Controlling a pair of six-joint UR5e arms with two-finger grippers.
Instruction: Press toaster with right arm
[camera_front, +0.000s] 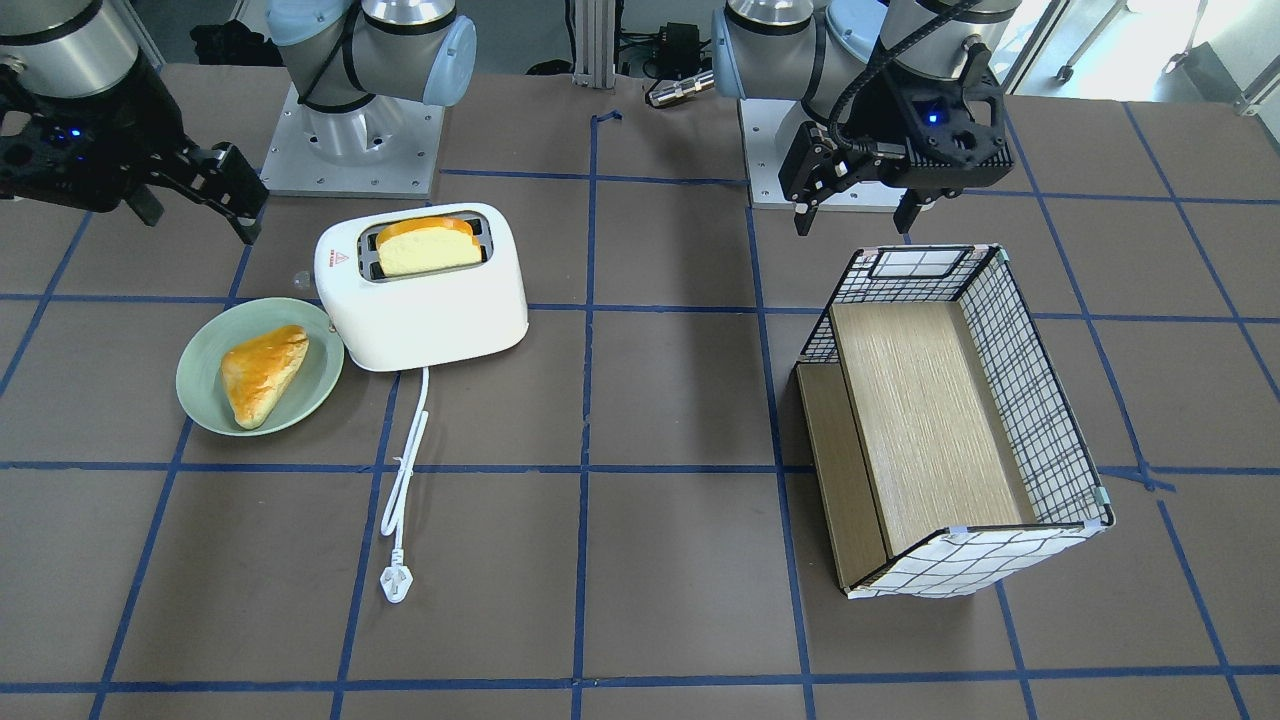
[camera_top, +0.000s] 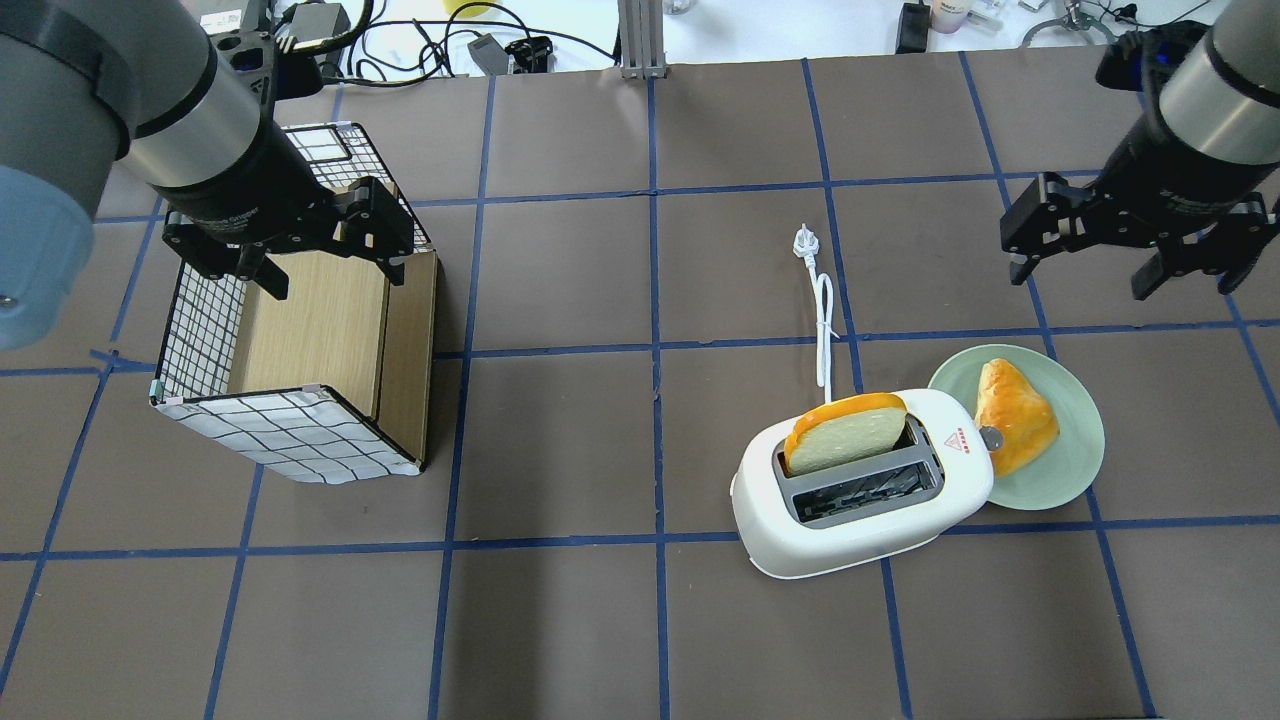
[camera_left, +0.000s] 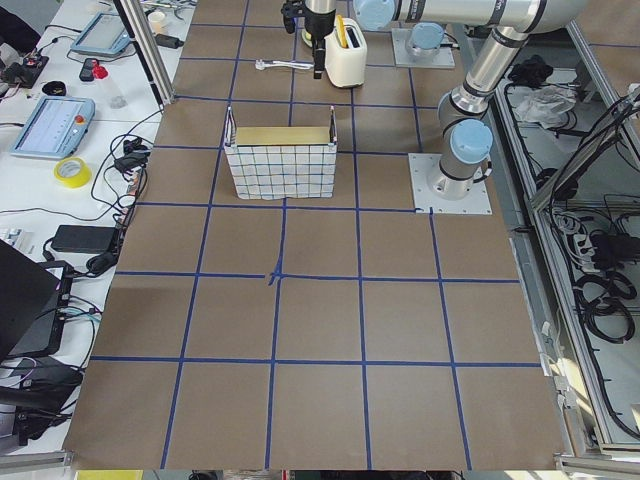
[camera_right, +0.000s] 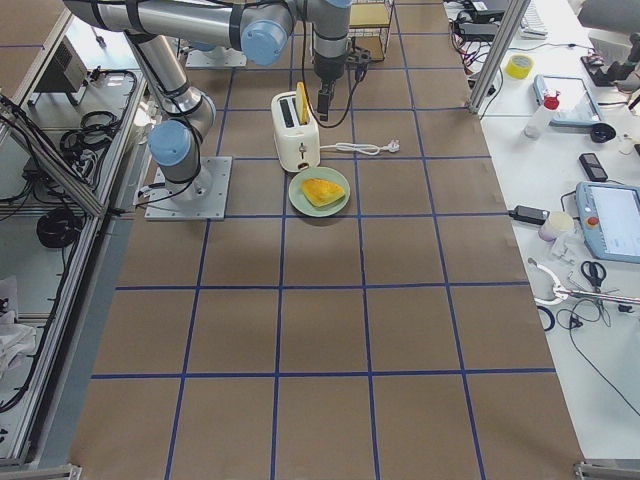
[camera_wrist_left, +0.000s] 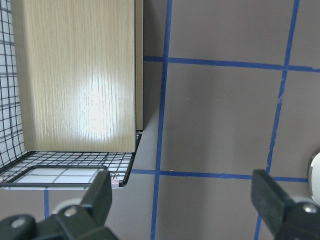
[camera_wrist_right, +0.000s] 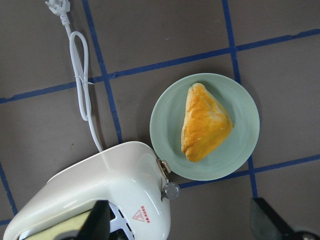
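Observation:
The glossy white toaster (camera_front: 430, 310) stands on the table with one bread slice (camera_front: 428, 247) upright in a slot; it also shows in the overhead view (camera_top: 850, 520) and the right wrist view (camera_wrist_right: 100, 185). Its small grey lever knob (camera_wrist_right: 171, 190) sticks out of the end that faces the plate. Its white cord and plug (camera_front: 396, 585) lie loose on the table. My right gripper (camera_top: 1080, 282) is open and empty. It hangs in the air beyond the plate, apart from the toaster. My left gripper (camera_top: 333, 280) is open and empty above the basket.
A green plate (camera_top: 1075, 470) with a golden pastry (camera_top: 1012, 425) touches the toaster's lever end. A wire basket with a wooden floor (camera_top: 300, 340) lies on its side under my left arm. Brown table with blue tape lines (camera_front: 585, 400).

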